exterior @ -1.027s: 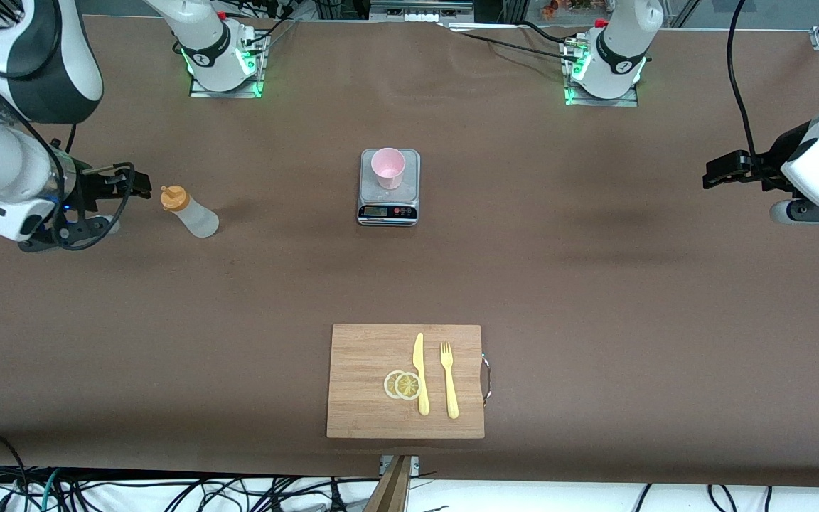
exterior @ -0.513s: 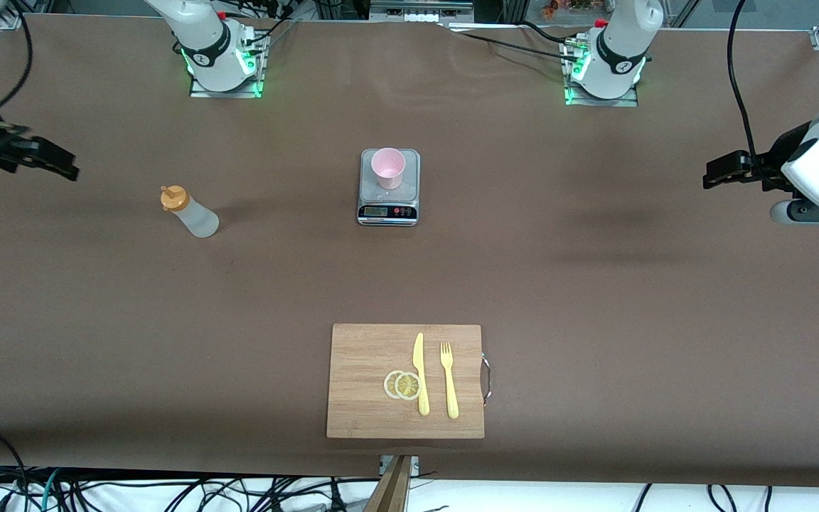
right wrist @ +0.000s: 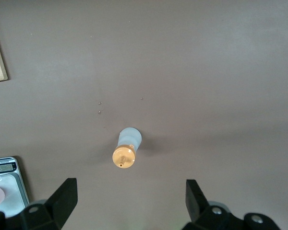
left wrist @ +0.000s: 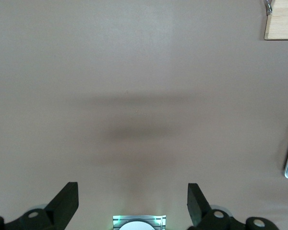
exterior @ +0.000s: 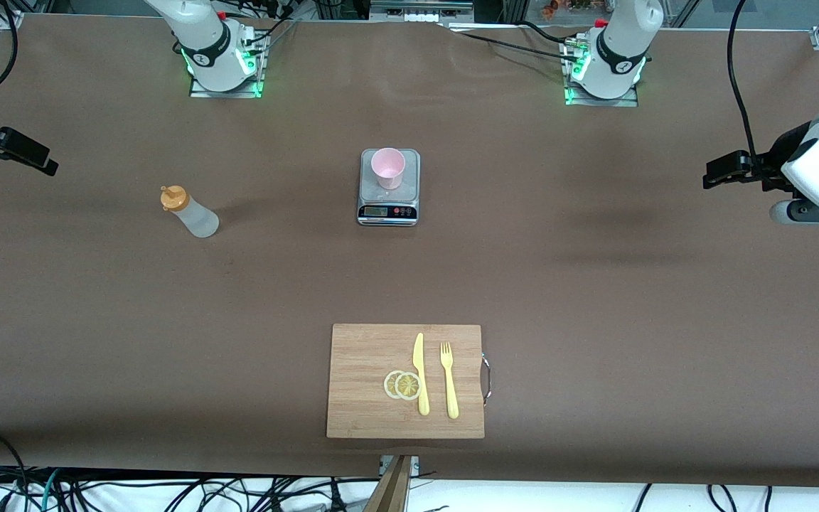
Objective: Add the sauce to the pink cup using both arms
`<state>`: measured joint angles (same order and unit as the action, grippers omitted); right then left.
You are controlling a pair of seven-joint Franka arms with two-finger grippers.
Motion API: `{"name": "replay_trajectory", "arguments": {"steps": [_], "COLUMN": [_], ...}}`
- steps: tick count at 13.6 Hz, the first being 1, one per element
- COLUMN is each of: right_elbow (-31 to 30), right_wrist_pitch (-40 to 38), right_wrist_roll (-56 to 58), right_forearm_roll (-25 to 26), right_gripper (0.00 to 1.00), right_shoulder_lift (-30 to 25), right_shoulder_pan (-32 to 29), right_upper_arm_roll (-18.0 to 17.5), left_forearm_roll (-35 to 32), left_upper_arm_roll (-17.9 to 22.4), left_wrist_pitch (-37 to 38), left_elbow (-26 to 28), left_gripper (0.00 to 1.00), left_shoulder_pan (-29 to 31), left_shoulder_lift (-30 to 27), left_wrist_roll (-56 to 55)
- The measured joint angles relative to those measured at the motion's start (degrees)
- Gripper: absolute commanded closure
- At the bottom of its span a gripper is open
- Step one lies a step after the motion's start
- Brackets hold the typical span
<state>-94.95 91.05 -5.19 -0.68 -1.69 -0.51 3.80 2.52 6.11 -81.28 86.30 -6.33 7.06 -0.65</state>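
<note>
The sauce bottle [exterior: 189, 212], translucent with an orange nozzle cap, stands upright on the brown table, toward the right arm's end. The pink cup [exterior: 387, 168] stands on the grey kitchen scale [exterior: 388, 208] at mid-table. My right gripper [exterior: 31, 157] is open and empty, up over the table's edge at its own end, apart from the bottle. The right wrist view shows the bottle [right wrist: 126, 149] from above, ahead of the open gripper [right wrist: 129, 203], with the scale [right wrist: 9, 184] at the picture's edge. My left gripper [exterior: 714, 173] is open and empty, waiting over its end of the table; it also shows in the left wrist view [left wrist: 133, 203].
A wooden cutting board [exterior: 367, 355] lies near the front edge with a yellow knife [exterior: 420, 373], a yellow fork [exterior: 448, 380] and two lemon slices [exterior: 402, 385]. The two arm bases [exterior: 221, 60] [exterior: 605, 67] stand along the edge farthest from the camera.
My right gripper has drawn away from beside the sauce bottle, out toward the table's edge at its own end. The bottle stays standing. The left arm has not moved.
</note>
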Motion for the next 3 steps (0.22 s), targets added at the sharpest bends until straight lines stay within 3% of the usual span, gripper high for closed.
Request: {"name": "replay_trajectory", "arguments": {"steps": [3], "right_elbow": [0.0], "right_wrist_pitch": [0.0], "right_wrist_roll": [0.0], "right_forearm_roll": [0.0], "right_gripper": [0.0], "right_shoulder_lift": [0.0], "right_shoulder_pan": [0.14], "right_upper_arm_roll": [-0.14], "left_forearm_roll": [0.0], "left_upper_arm_roll": [0.0], "left_wrist_pitch": [0.0], "left_elbow": [0.0], "left_gripper": [0.0], "left_shoulder_pan": [0.0], "left_shoulder_lift": [0.0], "left_wrist_roll": [0.0]}}
